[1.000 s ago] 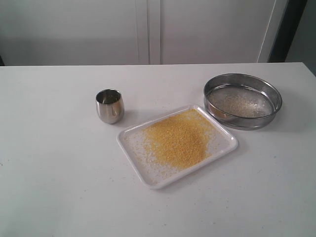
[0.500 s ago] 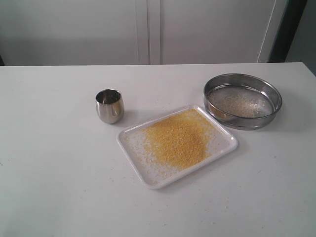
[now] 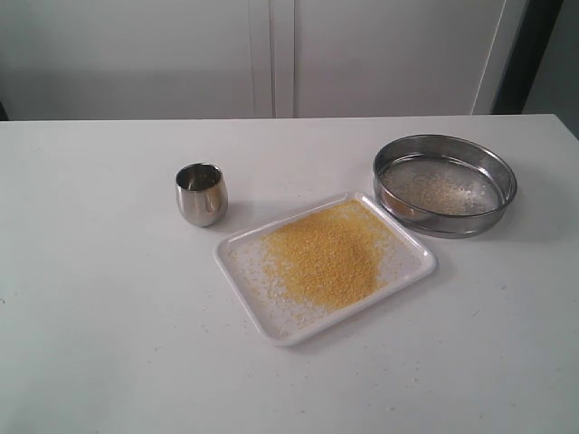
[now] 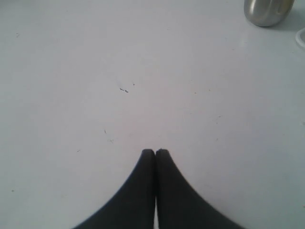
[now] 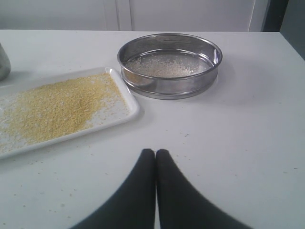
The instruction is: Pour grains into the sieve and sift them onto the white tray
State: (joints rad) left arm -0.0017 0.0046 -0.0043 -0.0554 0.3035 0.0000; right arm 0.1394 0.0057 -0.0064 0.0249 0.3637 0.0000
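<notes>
The white tray (image 3: pixel 407 256) is lying flat at the middle of the white surface (image 3: pixel 109 344), its long axis running from near left to far right. Yellow grains (image 3: pixel 326 258) are lying heaped along that axis, thinning to a scatter toward the near-left end. The sieve (image 3: pixel 443 222) is sitting open side up just beside the tray's far-right end, with a pale residue lying on its mesh. A small steel cup (image 3: pixel 201 194) is standing upright, off the tray's far-left side and apart from it.

Only the wrist views are showing the arms. The left gripper (image 4: pixel 155 151) is hanging over bare surface with its fingers pressed together on nothing, the cup's base showing at the frame's corner. The right gripper (image 5: pixel 155 151), likewise closed and empty, is facing the sieve and the tray's far-right end from the near side. That view is showing the residue more plainly.
</notes>
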